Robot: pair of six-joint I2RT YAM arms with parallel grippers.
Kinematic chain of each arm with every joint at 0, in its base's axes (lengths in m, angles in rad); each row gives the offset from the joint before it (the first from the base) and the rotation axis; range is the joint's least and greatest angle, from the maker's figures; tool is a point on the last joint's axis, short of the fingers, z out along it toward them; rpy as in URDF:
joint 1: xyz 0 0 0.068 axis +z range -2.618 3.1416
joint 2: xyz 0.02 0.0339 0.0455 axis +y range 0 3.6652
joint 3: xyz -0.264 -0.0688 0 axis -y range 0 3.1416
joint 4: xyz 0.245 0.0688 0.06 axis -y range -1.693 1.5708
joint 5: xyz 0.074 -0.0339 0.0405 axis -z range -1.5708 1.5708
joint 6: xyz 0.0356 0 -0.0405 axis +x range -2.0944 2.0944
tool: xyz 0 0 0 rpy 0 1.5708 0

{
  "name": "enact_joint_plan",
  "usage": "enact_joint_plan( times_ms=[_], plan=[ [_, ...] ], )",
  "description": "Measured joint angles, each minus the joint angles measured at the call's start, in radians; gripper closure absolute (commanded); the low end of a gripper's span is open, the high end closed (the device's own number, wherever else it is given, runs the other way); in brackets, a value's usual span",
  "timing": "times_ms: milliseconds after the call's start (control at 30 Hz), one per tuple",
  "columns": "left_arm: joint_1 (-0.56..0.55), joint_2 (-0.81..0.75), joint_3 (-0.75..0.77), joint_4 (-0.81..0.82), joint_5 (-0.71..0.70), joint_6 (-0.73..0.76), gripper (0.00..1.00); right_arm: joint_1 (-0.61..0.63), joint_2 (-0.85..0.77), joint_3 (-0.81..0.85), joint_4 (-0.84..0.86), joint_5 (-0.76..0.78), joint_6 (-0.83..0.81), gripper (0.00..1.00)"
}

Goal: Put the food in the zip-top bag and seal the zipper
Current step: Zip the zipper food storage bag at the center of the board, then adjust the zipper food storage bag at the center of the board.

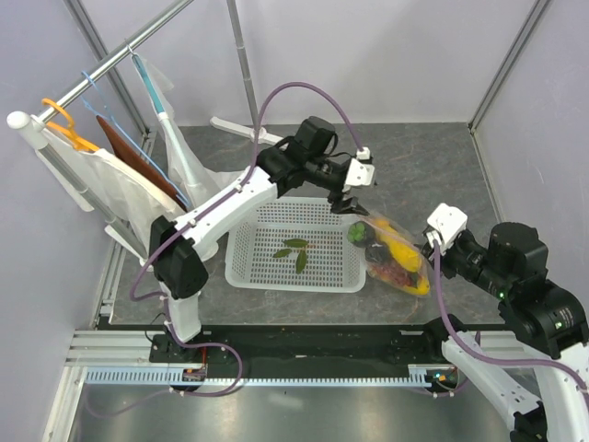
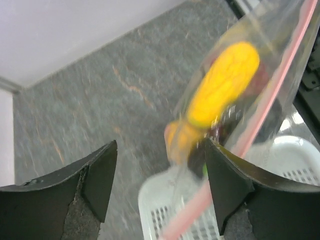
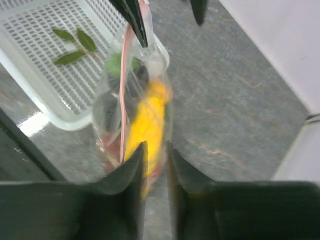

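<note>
Two claws: right claw (image 3: 156, 147) opening beside the zip-top bag (image 1: 398, 241), left claw (image 2: 161, 150) spread at the zipper (image 2: 270, 95); I'd close left, then slide evenly.

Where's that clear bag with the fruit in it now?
In the top view, the zip-top bag is right of centre, beside the right edge of the white mesh basket, between the left gripper and the right gripper.

Basket (image 1: 294, 284) just beside bag (image 1: 398, 250); tabletop (image 1: 433, 175) behind lies open.
</note>
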Motion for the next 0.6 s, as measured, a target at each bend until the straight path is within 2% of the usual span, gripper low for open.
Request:
enact_joint_plan(
  times_ms=[33, 67, 100, 133, 300, 433, 600],
  plan=[
    [0.017, -0.018, -0.029, 0.000, 0.000, -0.011, 0.20, 0.000, -0.006, 0.002, -0.002, -0.001, 0.013, 0.36],
    [0.032, -0.039, -0.055, 0.002, -0.001, -0.025, 0.20, 0.000, -0.004, 0.020, -0.011, -0.004, 0.014, 0.18],
    [0.048, -0.061, -0.080, 0.009, -0.003, -0.042, 0.18, 0.000, 0.006, 0.039, -0.014, -0.003, 0.026, 0.09],
    [0.061, -0.081, -0.097, 0.012, -0.005, -0.060, 0.16, 0.000, 0.025, 0.075, -0.019, -0.003, 0.041, 0.08],
    [0.115, -0.212, -0.184, 0.064, -0.037, -0.185, 0.06, 0.001, 0.188, 0.291, -0.010, -0.020, 0.091, 0.12],
    [0.143, -0.308, -0.259, 0.074, -0.076, -0.268, 0.03, 0.001, 0.339, 0.419, -0.035, -0.095, 0.097, 0.13],
    [0.177, -0.393, -0.330, 0.073, -0.127, -0.352, 0.01, 0.006, 0.521, 0.493, -0.137, -0.179, 0.059, 0.16]
  ],
)
